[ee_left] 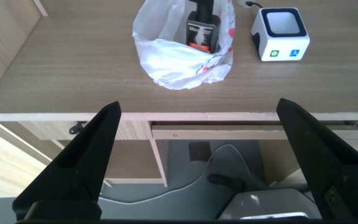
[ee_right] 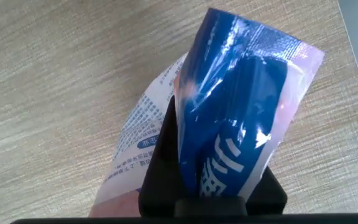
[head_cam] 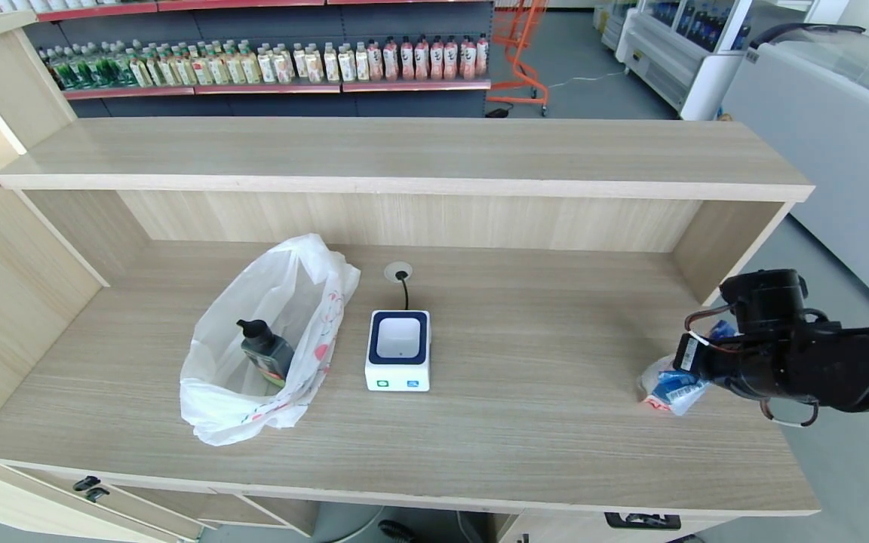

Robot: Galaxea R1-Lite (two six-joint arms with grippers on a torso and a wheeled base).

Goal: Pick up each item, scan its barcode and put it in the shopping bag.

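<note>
Though the wrist covers most of it, the right tool (head_cam: 685,375) is clamped on a crinkled blue-and-white plastic pouch (ee_right: 241,112) at the right end of the light wooden tabletop (head_cam: 540,362); can't tell if the pouch touches the wood. Left tool (ee_left: 199,124) spread wide, below the front edge. Dark pump bottle (head_cam: 265,351) stands half hidden in the white plastic shopping bag (head_cam: 212,381), beside the white box scanner (head_cam: 397,351).

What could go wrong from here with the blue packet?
1. The glossy blue packet is pinched in the right claw near the right end of the counter; it may slip and drop off the edge.
2. It is creased in the grip, so the scanner may miss the barcode.
3. The shopping bag lies slack around the pump bottle; the packet could catch its rim.
</note>
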